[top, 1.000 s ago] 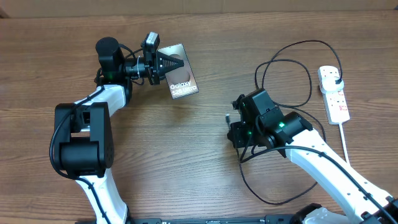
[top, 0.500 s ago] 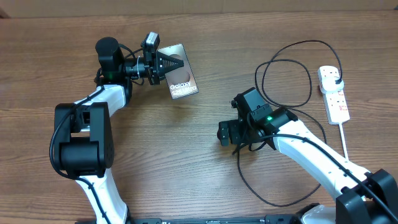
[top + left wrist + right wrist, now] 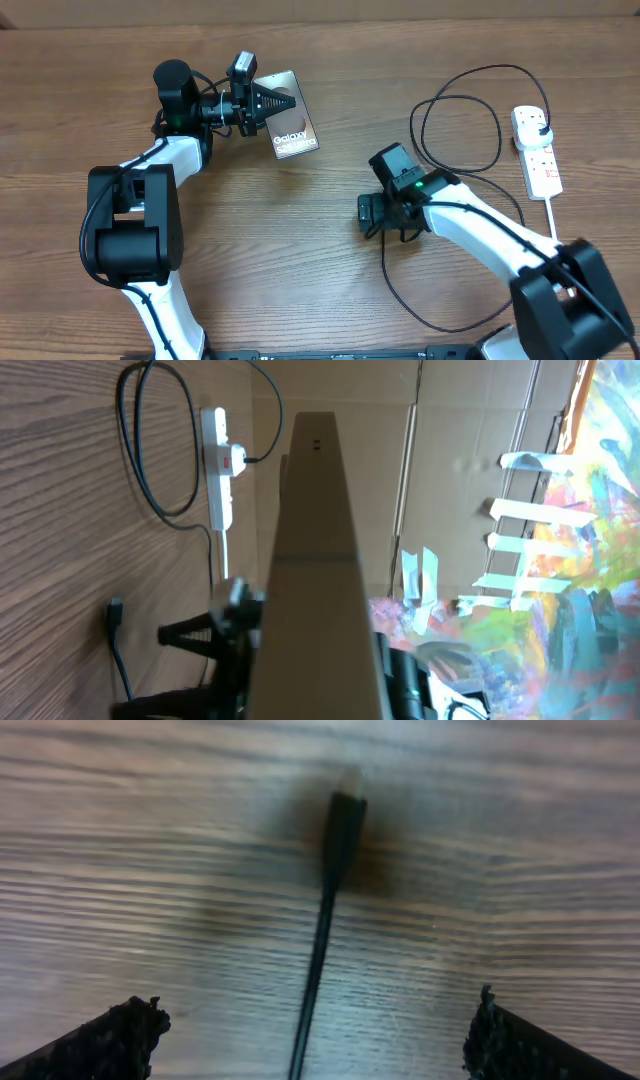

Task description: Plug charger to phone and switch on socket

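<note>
**Black connector lies untaken between spread fingers**

Wood surface (image 3: 300,260) carries the charger (image 3: 499,135) looped from centre out toward 2 o'clock. Its tip (image 3: 342,820) lies flat, pointing to 12 o'clock in the wrist view. Above it the right end effector (image 3: 322,1035) hangs with fingers wide apart, holding nothing. The cable looks light and limp and would flop, so the stiff moulded tip is the better place to pinch. At 11 o'clock the left end effector (image 3: 270,102) is clamped on the phone (image 3: 293,135), probably rigid and slick-edged. The socket (image 3: 537,150) sits at 3 o'clock.
</note>
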{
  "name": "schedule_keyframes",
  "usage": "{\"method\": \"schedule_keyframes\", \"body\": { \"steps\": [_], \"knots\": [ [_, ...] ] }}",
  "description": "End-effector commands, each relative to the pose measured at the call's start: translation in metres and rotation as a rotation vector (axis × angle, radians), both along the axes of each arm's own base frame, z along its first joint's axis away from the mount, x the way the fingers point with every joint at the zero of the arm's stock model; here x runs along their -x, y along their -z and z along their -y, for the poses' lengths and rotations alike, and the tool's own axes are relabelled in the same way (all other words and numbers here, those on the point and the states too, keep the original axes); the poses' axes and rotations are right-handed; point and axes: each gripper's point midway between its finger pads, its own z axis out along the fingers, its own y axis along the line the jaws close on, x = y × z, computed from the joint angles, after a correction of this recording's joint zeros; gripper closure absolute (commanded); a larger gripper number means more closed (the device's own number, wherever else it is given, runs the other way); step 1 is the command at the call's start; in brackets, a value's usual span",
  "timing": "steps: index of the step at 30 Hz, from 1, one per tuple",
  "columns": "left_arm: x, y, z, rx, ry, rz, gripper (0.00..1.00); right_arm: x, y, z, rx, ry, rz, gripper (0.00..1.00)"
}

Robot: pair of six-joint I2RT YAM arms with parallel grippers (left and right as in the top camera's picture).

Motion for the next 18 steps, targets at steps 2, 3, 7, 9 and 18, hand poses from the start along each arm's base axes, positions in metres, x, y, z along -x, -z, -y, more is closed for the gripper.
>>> {"method": "schedule_keyframes", "body": {
  "steps": [2, 3, 7, 9, 18],
  "knots": [
    [0.003, -0.01, 0.003, 0.0, 0.025, 0.055, 0.94, 0.003, 0.014, 0.003, 0.015, 0.044, -0.041, 0.0],
    [0.003, -0.01, 0.003, 0.0, 0.025, 0.054, 0.94, 0.003, 0.016, 0.003, 0.017, 0.046, -0.045, 0.0],
    [0.003, -0.01, 0.003, 0.0, 0.025, 0.054, 0.94, 0.0, 0.019, 0.003, 0.023, 0.049, -0.036, 0.02],
    [0.003, -0.01, 0.003, 0.0, 0.025, 0.054, 0.94, -0.003, 0.021, 0.005, 0.037, 0.051, -0.026, 0.1],
    [0.003, -0.01, 0.003, 0.0, 0.026, 0.053, 0.94, 0.004, 0.05, 0.009, 0.078, 0.043, -0.094, 0.36]
  ]
}}
